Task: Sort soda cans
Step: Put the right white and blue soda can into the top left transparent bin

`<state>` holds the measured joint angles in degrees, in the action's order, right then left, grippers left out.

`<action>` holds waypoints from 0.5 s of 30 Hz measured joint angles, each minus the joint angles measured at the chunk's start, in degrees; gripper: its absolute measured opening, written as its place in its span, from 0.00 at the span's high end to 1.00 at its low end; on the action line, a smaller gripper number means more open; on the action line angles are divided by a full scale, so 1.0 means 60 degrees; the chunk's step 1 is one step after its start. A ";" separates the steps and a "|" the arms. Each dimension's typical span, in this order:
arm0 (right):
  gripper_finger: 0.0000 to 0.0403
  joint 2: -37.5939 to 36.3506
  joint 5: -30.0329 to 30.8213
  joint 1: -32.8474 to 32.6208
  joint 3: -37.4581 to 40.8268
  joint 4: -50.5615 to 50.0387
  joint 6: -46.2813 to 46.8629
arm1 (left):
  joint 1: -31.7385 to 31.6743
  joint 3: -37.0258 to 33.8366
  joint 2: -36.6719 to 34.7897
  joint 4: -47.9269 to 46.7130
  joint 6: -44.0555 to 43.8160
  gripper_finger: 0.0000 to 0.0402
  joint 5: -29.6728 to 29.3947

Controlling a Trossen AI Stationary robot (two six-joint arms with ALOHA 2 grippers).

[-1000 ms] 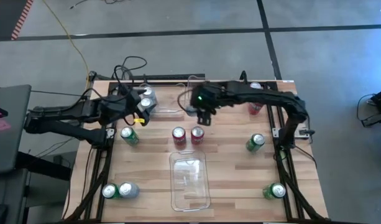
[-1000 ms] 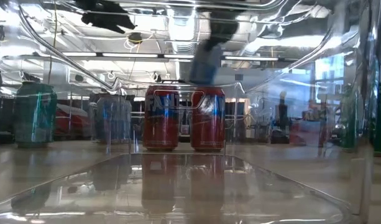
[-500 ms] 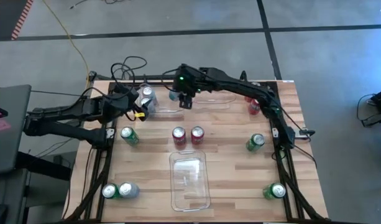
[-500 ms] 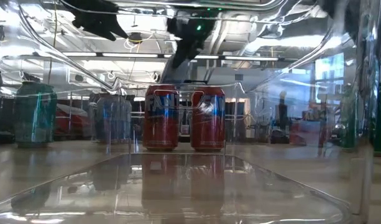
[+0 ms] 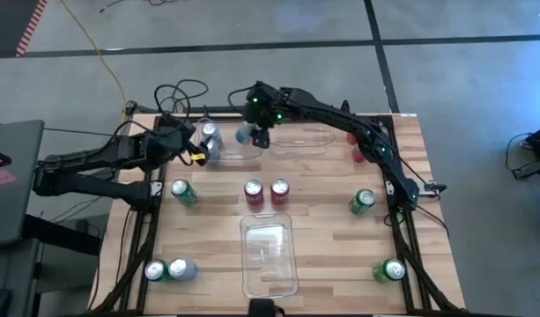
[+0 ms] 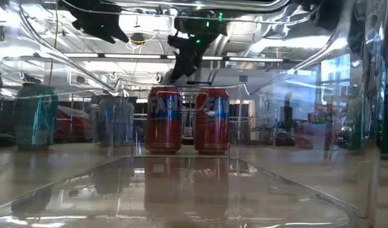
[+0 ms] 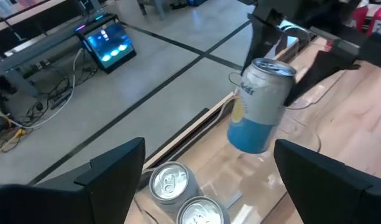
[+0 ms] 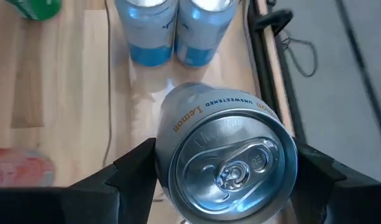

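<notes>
From above, the right gripper (image 5: 256, 134) is clamped on a silver can (image 5: 245, 134) and holds it in the air over the far clear bin (image 5: 239, 157) at the back of the tabletop (image 5: 331, 246). Two more silver cans (image 5: 208, 136) stand in that bin, just beside the left gripper (image 5: 195, 150), whose fingers are apart with nothing in them. Two red cans (image 5: 266, 190) stand side by side in front of the far clear bin, and a near clear bin (image 5: 270, 255) lies in front of them.

From table height, the two red cans show through the near bin's wall, with the right gripper (image 6: 181, 66) above them.

From the left wrist, the held silver can (image 7: 261, 106) hangs to the right of the two standing cans (image 7: 181, 196).

From the right wrist, the held can's top (image 8: 230, 158) faces the camera, and the two standing cans (image 8: 174, 28) are past it.
</notes>
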<state>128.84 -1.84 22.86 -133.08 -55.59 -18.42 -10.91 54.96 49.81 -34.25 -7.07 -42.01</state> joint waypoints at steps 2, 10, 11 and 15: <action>0.29 0.0000 -0.0113 0.0036 0.0027 -0.0180 0.0042 | -0.0065 0.0000 0.0086 0.0009 -0.0147 0.13 0.0002; 0.29 -0.0004 -0.0289 0.0019 0.0391 -0.0129 0.0089 | -0.0219 -0.0938 0.1076 0.1327 0.0321 0.13 0.0583; 0.29 -0.0008 -0.0292 0.0015 0.0393 -0.0043 0.0086 | -0.0291 -0.1098 0.1231 0.1642 0.0402 0.13 0.0777; 0.29 -0.0016 -0.0436 0.0009 0.0627 0.0234 0.0085 | -0.0615 -0.1417 0.1739 0.2210 0.0419 0.13 0.1212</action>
<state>128.74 -4.46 22.92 -129.32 -54.19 -17.91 -14.59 46.46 60.25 -20.99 -4.56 -34.74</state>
